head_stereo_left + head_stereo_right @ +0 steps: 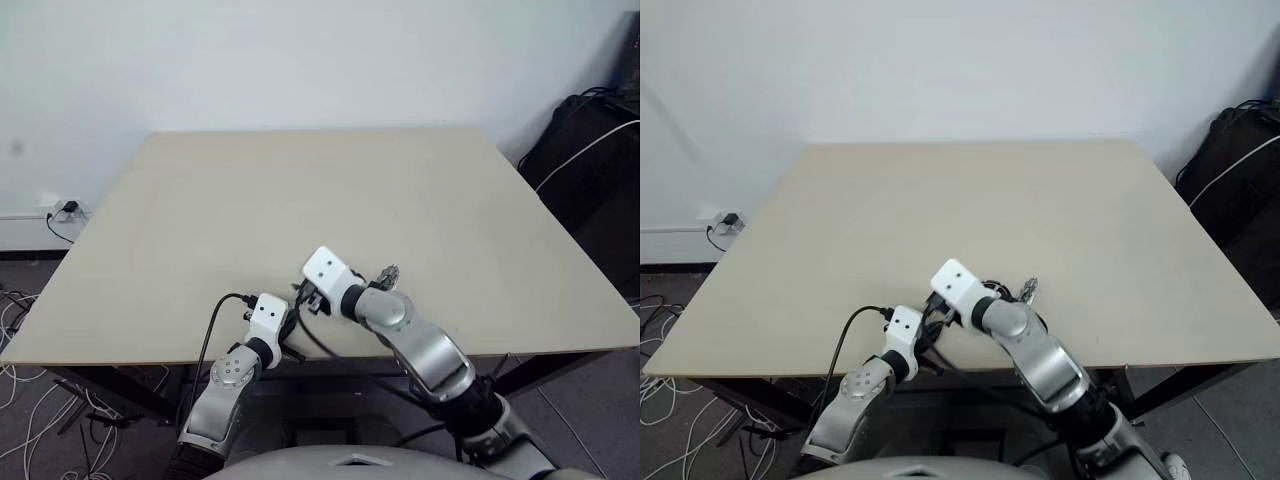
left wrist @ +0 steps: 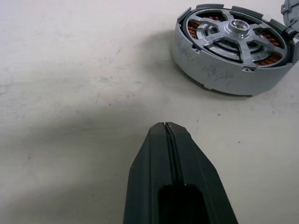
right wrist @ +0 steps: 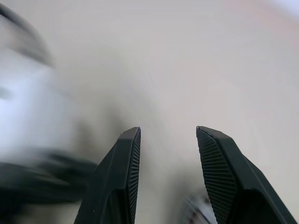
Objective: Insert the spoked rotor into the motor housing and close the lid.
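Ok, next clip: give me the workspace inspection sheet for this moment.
Surface: beige table, matt, lightly scuffed.
Job's things: spoked rotor sits inside the motor housing, copper coils showing between the spokes; lid: cannot tell.
Clutter: nothing seen.
Grippers: left pincer shut, empty, short of the housing; right pincer open, empty.
Cables: black lead at the left wrist; loose cables on the floor.
Surroundings: white wall, dark bag.
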Robot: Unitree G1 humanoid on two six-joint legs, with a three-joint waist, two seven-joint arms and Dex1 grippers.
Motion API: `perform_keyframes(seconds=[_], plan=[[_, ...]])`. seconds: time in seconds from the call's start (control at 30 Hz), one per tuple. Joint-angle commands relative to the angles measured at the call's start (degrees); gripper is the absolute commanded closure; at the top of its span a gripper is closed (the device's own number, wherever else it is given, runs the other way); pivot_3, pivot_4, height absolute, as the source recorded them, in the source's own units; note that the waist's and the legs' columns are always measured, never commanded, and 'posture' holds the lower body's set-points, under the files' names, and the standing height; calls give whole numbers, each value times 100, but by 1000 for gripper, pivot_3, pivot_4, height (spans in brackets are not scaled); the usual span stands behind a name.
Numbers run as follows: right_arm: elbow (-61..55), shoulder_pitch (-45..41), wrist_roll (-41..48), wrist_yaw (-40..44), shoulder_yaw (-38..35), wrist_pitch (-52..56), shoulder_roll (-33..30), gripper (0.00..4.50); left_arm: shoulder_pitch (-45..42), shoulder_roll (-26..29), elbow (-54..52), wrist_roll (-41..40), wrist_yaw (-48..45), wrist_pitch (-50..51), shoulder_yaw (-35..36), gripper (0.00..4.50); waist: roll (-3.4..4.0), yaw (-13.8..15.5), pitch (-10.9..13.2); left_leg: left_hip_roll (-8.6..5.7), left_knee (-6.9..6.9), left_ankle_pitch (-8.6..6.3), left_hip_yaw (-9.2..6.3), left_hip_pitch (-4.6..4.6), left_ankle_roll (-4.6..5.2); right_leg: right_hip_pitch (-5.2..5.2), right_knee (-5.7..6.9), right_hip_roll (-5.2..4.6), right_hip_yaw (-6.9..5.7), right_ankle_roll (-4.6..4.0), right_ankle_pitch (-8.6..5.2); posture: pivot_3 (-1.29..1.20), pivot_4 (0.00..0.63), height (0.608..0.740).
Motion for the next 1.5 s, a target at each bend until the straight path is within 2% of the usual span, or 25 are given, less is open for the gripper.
perform_keyframes(seconds=[0.03,0.2,0.33,0.47,0.6,0.73,0.8,1.0,1.1,1.2,1.33,1.5], plan=[[-374,209,461,224,-322,-849,224,2471,-97,19,-205,-42,-75,-104,-43,4500,-9,13,5,0,1,0,1,0,0,1,0,0,1,0,0,0,0,740],[-607,601,1014,311,-785,-1760,598,2471,-139,43,-201,-13,-99,-131,-44,4500,-23,21,17,1,4,1,-1,4,0,10,3,1,-1,2,1,0,0,740],[-634,782,931,-360,-1294,-2357,1097,2471,-171,52,-177,26,-65,-182,-28,4500,-26,37,19,2,4,1,-2,5,0,8,4,4,0,1,1,0,0,740],[-72,730,-273,-2215,-2093,-3071,1643,2471,-211,69,-144,24,-85,-191,-35,4500,-24,79,17,2,4,3,1,5,-3,6,7,7,3,0,1,0,0,740],[491,712,-1678,-3491,-2442,-3149,1471,2471,-253,83,-95,35,-113,-169,-72,4500,-19,100,16,1,3,4,8,7,-5,2,10,11,10,-4,4,0,0,740],[894,765,-2614,-4286,-2869,-2377,1251,2471,-284,90,-70,37,-133,-162,-94,4500,-11,106,13,6,-2,7,16,6,-10,-5,13,26,24,-21,8,0,0,740],[961,822,-2749,-4486,-3138,-1869,1316,2471,-289,92,-67,32,-136,-159,-98,4500,-10,107,12,12,-3,8,16,8,-13,-4,13,27,27,-22,6,0,0,740],[731,1105,-2869,-3684,-3227,-136,1261,2471,-272,118,-96,20,-130,-137,-101,4500,-1,75,8,20,-3,9,18,10,-12,-1,13,29,30,-20,3,0,0,740],[418,1263,-2754,-2769,-2940,752,1030,2471,-264,141,-115,14,-137,-123,-94,4500,12,54,3,21,-2,9,21,11,-11,0,13,29,30,-20,4,0,0,740],[45,1392,-2616,-2066,-2657,1426,819,3081,-264,160,-122,9,-150,-110,-95,4500,12,45,2,22,0,9,20,12,-10,3,12,29,27,-19,4,0,0,740],[-452,1403,-2276,-1297,-2376,2099,602,4380,-272,180,-121,4,-166,-104,-100,4500,11,42,3,23,0,8,19,12,-11,4,11,28,24,-17,4,0,0,740],[-837,1325,-1858,-910,-2339,2280,535,4446,-269,179,-120,-1,-179,-101,-110,4500,7,42,6,23,1,7,17,12,-11,5,8,25,22,-14,5,0,0,740]])
